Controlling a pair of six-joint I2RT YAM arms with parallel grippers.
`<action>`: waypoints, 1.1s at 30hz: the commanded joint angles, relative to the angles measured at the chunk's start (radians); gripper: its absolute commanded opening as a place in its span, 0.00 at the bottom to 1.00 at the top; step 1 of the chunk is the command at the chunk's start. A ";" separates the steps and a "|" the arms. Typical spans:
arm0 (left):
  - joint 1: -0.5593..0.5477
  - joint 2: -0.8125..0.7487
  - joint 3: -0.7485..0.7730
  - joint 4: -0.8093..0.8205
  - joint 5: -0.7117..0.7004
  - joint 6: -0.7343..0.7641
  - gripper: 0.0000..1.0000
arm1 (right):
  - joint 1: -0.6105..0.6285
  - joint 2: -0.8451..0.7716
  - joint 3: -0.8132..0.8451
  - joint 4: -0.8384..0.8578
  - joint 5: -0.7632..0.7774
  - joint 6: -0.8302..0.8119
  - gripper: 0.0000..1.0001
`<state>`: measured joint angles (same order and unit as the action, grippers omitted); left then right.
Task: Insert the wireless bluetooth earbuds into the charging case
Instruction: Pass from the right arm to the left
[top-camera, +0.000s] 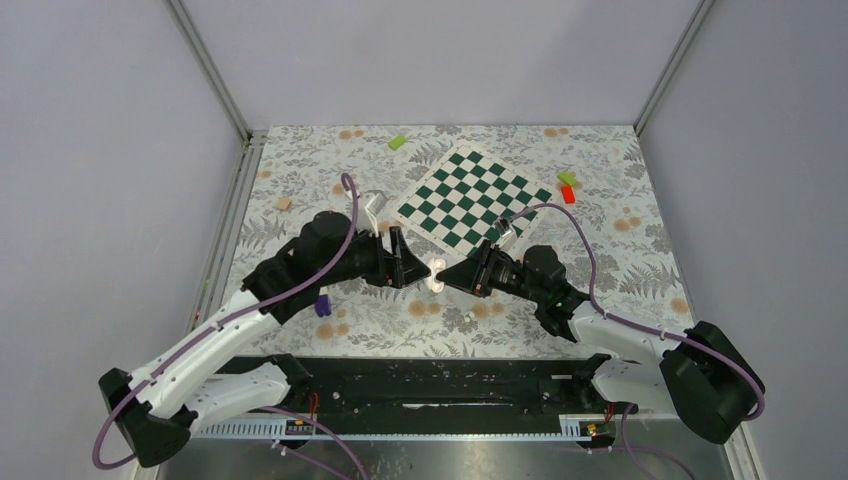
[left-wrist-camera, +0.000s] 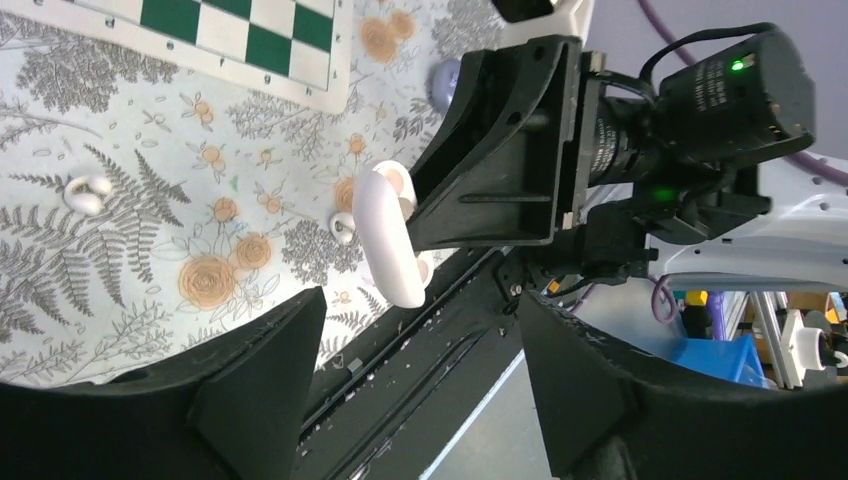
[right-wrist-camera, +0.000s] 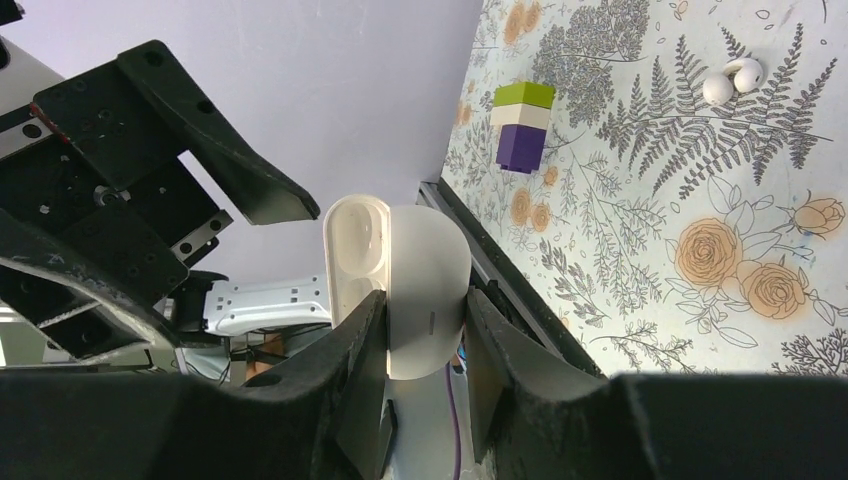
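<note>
My right gripper (right-wrist-camera: 425, 330) is shut on the white charging case (right-wrist-camera: 420, 290) and holds it above the mat with its lid open. In the left wrist view the case (left-wrist-camera: 390, 240) sticks out of the right gripper's black fingers (left-wrist-camera: 490, 150). My left gripper (left-wrist-camera: 420, 370) is open and empty, facing the case from close by. In the top view the case (top-camera: 437, 272) sits between the left gripper (top-camera: 412, 270) and the right gripper (top-camera: 452, 276). One white earbud (left-wrist-camera: 85, 192) lies on the floral mat and also shows in the right wrist view (right-wrist-camera: 730, 80). A second small bud (left-wrist-camera: 343, 225) lies on the mat beside the case.
A green-white-purple stacked block (right-wrist-camera: 522, 125) stands on the mat near the left arm (top-camera: 322, 305). The chessboard (top-camera: 470, 195) lies behind the grippers. A green block (top-camera: 397, 142), green and red blocks (top-camera: 567, 185) and a tan block (top-camera: 284, 203) lie further back.
</note>
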<state>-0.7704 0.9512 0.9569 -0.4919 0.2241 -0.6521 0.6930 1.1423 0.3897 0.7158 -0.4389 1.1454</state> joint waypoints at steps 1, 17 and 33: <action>0.043 -0.061 -0.072 0.160 0.074 -0.054 0.67 | -0.001 0.005 0.032 0.088 -0.023 0.010 0.12; 0.272 -0.096 -0.282 0.466 0.470 -0.196 0.81 | -0.003 0.068 0.036 0.205 -0.105 0.042 0.11; 0.272 0.012 -0.370 0.722 0.636 -0.328 0.67 | -0.004 0.071 0.047 0.204 -0.107 0.048 0.12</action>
<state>-0.5026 0.9527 0.6003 0.1024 0.8013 -0.9409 0.6926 1.2140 0.3958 0.8593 -0.5255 1.1839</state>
